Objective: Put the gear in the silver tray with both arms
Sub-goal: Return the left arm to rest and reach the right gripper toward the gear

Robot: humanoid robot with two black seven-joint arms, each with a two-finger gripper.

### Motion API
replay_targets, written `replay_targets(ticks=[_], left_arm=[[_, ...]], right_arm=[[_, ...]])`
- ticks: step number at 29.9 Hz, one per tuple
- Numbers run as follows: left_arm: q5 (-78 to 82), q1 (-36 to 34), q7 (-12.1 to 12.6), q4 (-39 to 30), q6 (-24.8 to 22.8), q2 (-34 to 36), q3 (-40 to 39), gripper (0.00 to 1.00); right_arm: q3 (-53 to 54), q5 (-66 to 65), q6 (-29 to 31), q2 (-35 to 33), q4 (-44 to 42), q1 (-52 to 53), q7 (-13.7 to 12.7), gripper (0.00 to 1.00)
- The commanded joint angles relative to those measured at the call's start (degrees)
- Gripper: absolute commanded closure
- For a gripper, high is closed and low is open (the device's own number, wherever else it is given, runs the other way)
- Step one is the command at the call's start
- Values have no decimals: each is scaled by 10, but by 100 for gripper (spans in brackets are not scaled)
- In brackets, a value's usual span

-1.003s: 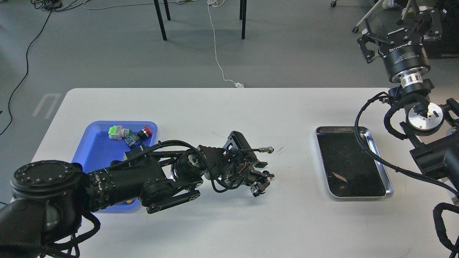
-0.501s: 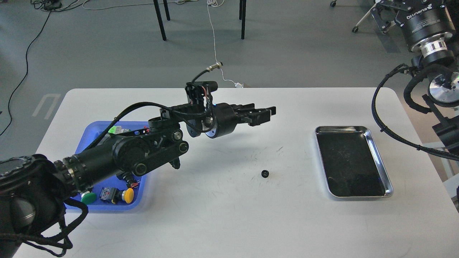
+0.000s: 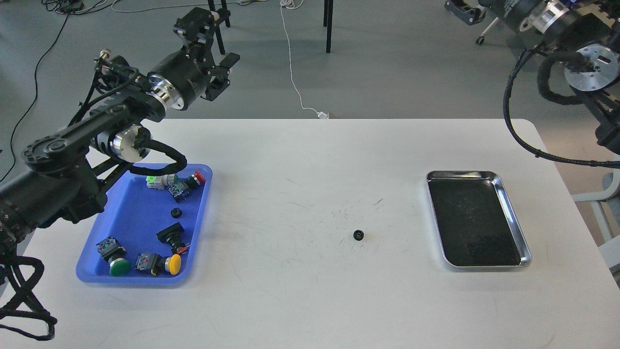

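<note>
Here, one gear [image 3: 358, 235] on table, one silver tray [image 3: 514, 218], left hand [image 3: 213, 58] open, right hand unseen.

Shiny metal silver tray [image 3: 514, 218], scuffed matt table [image 3: 300, 291]

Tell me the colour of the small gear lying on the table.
Black; the gear shows best in the head view, the only one given.

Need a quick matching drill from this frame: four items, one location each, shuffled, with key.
Items:
1. small black gear
2. silver tray
3. yellow push button
4. left gripper

Places:
A. inside the blue tray
B. raised beyond the table's far-left edge
C. bare tabletop, mid-table
D. right part of the table

Pairs: 1-C, 2-D, 3-A, 4-B
</note>
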Motion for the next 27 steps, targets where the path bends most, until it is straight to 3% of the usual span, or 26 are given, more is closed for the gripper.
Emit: replay_targets(ticks=[1, 10, 19, 27], left_arm=[[-86, 20, 2, 41, -26, 4, -54, 6], [-161, 88, 7, 85, -80, 11, -178, 4], [-174, 118, 6, 82, -87, 16, -187, 3], [-177, 121, 6, 78, -93, 29, -194, 3]], right_arm=[[-103, -52, 0, 13, 2, 64, 0, 0], [-276, -212, -5, 105, 46, 156, 4, 1], [-447, -414, -14, 214, 93, 187, 9, 3], [-586, -461, -84, 246, 156, 169, 31, 6]])
